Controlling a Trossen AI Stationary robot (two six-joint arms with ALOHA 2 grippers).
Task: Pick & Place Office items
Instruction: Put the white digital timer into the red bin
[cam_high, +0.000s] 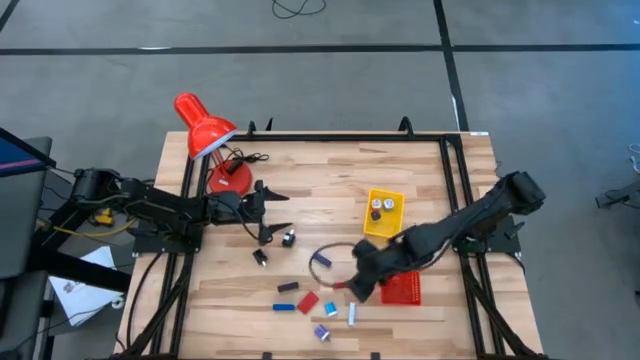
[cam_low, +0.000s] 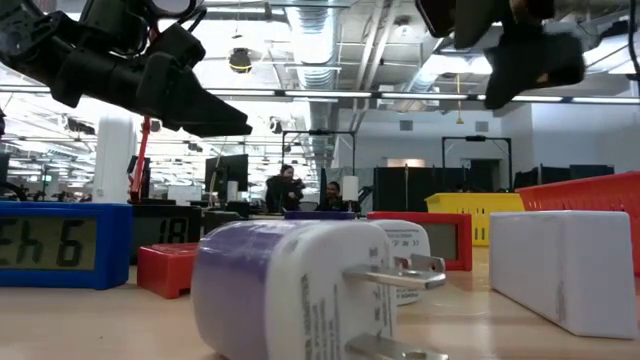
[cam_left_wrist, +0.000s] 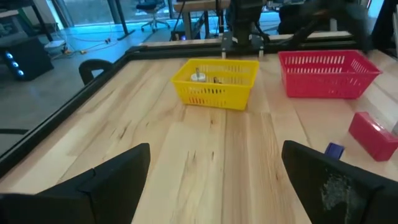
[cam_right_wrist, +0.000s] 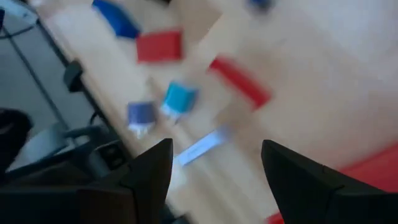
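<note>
Small office items lie scattered on the wooden table's near middle: a red block (cam_high: 308, 301), a blue bar (cam_high: 284, 307), a light-blue bit (cam_high: 330, 310), a white bar (cam_high: 352, 314), a purple-and-white plug (cam_high: 322, 332) and black clips (cam_high: 290, 238). My right gripper (cam_high: 358, 283) hangs open above them, pointing steeply down. Its wrist view shows the white bar (cam_right_wrist: 202, 146), the light-blue bit (cam_right_wrist: 180, 96) and a red bar (cam_right_wrist: 239, 81) below the open fingers (cam_right_wrist: 216, 149). My left gripper (cam_high: 275, 213) waits open and nearly level at the table's left (cam_left_wrist: 216, 149), holding nothing.
A yellow tray (cam_high: 384, 213) holding a few small pieces stands right of centre, with a red mesh basket (cam_high: 402, 288) nearer the front. A red desk lamp (cam_high: 205, 135) stands at the far left corner. A dark cord loop (cam_high: 322, 260) hangs by my right gripper.
</note>
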